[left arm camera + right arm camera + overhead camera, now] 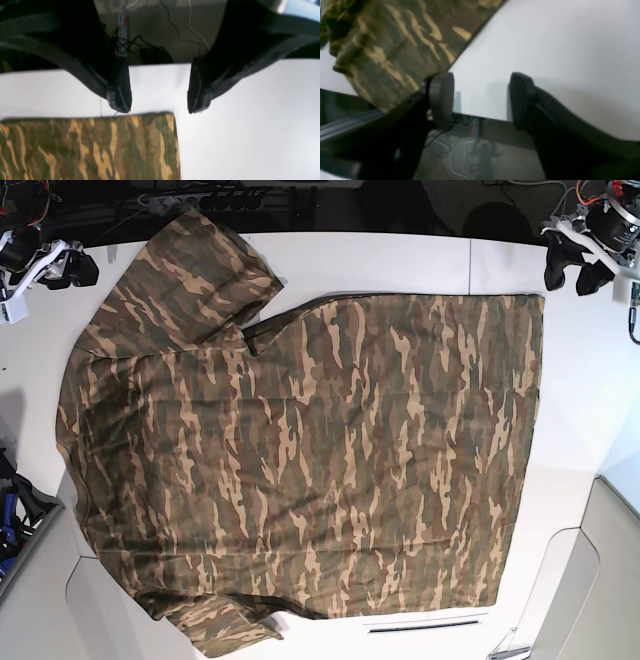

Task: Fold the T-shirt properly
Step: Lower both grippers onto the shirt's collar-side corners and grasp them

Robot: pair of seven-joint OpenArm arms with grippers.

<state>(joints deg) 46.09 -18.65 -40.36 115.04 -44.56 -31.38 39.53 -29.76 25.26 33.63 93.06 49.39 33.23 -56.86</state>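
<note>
The camouflage T-shirt (320,460) lies spread flat on the white table (590,380), with one sleeve (200,270) at the far left corner and a dark collar edge (265,330) beside it. My left gripper (572,275) hovers just off the shirt's far right corner. In the left wrist view the left gripper (159,106) is open above the bare table, and the shirt's corner (100,147) lies just below the fingertips, untouched. My right gripper (62,270) sits at the far left. In the right wrist view the right gripper (481,100) is open and empty, with the shirt's cloth (395,37) beside its left finger (441,100).
The table's far edge (160,64) runs close behind the left gripper, with cables (125,42) on the floor beyond it. Blue gear (12,520) stands off the table's left side. A seam (470,265) crosses the tabletop near the far edge.
</note>
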